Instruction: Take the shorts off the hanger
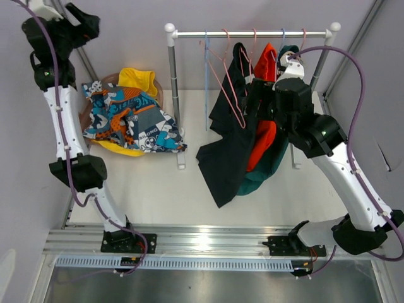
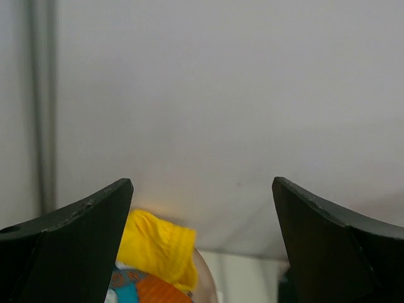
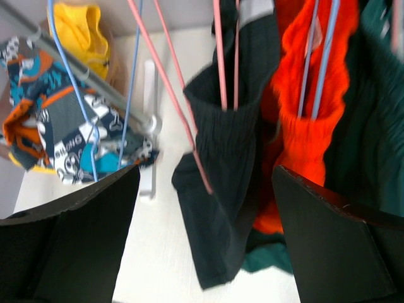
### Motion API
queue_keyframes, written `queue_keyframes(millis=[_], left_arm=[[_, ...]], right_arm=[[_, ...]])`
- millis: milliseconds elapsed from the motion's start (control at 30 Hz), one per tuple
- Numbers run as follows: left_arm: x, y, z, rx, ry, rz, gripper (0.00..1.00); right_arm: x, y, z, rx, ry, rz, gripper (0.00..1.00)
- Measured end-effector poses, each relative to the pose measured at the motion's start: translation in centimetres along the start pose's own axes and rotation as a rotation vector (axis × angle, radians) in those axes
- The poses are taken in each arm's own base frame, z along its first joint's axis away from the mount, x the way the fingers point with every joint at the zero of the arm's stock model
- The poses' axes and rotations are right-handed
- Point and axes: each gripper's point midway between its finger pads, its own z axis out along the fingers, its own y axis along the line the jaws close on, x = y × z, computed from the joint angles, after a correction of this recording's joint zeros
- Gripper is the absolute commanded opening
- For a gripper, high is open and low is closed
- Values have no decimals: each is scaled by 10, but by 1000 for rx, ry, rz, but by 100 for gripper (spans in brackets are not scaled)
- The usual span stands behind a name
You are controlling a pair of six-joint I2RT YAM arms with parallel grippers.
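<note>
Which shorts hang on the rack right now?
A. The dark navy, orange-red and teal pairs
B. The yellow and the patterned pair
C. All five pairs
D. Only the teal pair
A: the dark navy shorts, orange-red shorts and teal shorts hang from hangers on the rack, while the yellow shorts and patterned shorts lie piled at the left.

We see bright, even overhead light, white glare on the metal rail (image 1: 201, 238) and soft shadows on the surface (image 1: 177, 189), while the left wrist view is smeared and the left pincer (image 2: 202, 186) looms dark and unfocused.
</note>
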Motion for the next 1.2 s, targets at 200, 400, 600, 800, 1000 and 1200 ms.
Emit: queue_keyframes(millis=[200,400,600,800,1000,1200], left_arm=[[71,-108,-35,166,191,17,99],[125,-188,-136,321,308,64,99],[118,-166,-191,279,252,63,99],[144,-161,-209,286,291,59,99],[159,-179,-217,342,328,54,99],[175,-213,-232,431,374,63,99]], right_arm=[[-51,2,22,24,-129,-7,89],[-56,-11,76,85,-124,-31,83],[-38,-25,122,130,-67,-53,54],[-36,-27,143,118,-66,-55,2],[-45,-31,142,123,-85,-42,0],[-75,-21,123,107,-145,-35,0]])
